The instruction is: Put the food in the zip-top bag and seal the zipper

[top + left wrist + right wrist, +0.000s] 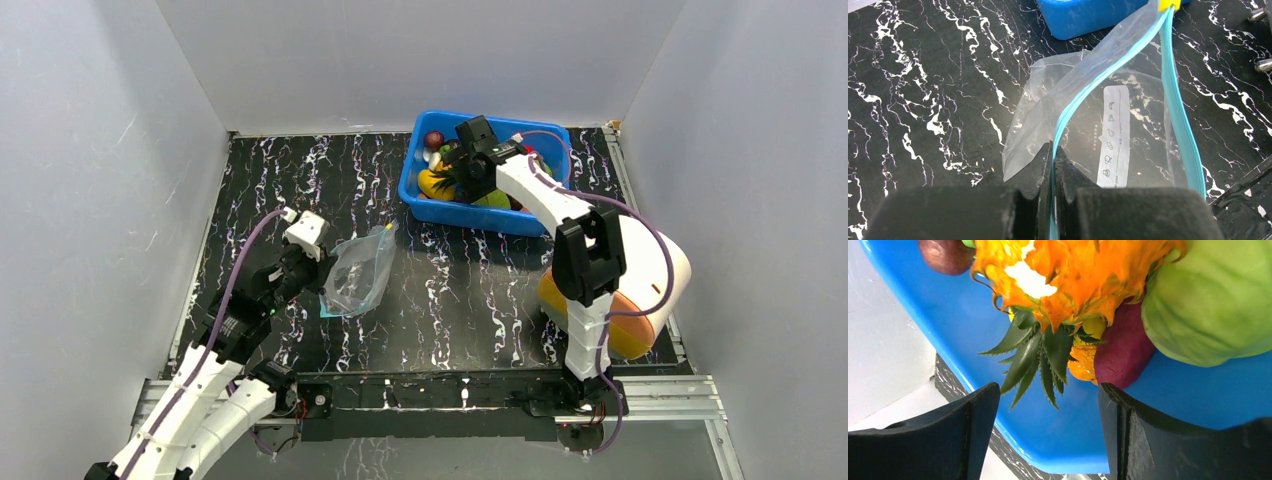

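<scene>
Black marbled table (470,290) inside white walls: the bag held at near left, the toy food in the far blue bin.

The left gripper (1053,152) has its jaws clamped together on the mouth edge of the clear bag (358,275), right at the teal zipper strip (1180,107). That strip is probably the only stiff part of a thin, limp, slippery film. The right gripper (1048,405) hangs with jaws apart over the bin (470,218), straddling the leaves of a pineapple (1068,290) beside a green cabbage (1213,300). The toys look light, hard and smooth. The leaves seem too thin and bendy to hold, so the pineapple's ridged body looks like the safer place to grip.
</scene>
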Available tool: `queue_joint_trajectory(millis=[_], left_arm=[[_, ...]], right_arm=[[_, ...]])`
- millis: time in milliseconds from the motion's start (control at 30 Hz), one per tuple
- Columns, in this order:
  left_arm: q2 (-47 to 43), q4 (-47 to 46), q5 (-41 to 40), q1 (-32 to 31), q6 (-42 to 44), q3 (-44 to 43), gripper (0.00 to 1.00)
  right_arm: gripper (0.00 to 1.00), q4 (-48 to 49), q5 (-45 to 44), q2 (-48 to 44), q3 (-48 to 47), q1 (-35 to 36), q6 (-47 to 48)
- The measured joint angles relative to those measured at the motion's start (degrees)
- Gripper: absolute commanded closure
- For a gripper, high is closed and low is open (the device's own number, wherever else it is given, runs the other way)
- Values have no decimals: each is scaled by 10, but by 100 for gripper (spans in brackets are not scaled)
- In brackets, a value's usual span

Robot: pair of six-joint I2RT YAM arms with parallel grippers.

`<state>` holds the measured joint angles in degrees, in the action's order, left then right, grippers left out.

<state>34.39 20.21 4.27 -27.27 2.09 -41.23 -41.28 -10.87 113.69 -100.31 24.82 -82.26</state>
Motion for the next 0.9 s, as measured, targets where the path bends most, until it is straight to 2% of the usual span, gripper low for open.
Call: queue_joint_trajectory(millis=[367,633,900], left_arm=[[-9,-1,12,0,-28,1,100],[-22,-4,26,0,-50,20,100],[-22,-3,28,0,-52,20,100]], right_arm=[[40,-51,-9,75,-80,8,-93],[46,-53,-30,99,-103,9,-109],[70,-52,-36,111,-106,9,-91]])
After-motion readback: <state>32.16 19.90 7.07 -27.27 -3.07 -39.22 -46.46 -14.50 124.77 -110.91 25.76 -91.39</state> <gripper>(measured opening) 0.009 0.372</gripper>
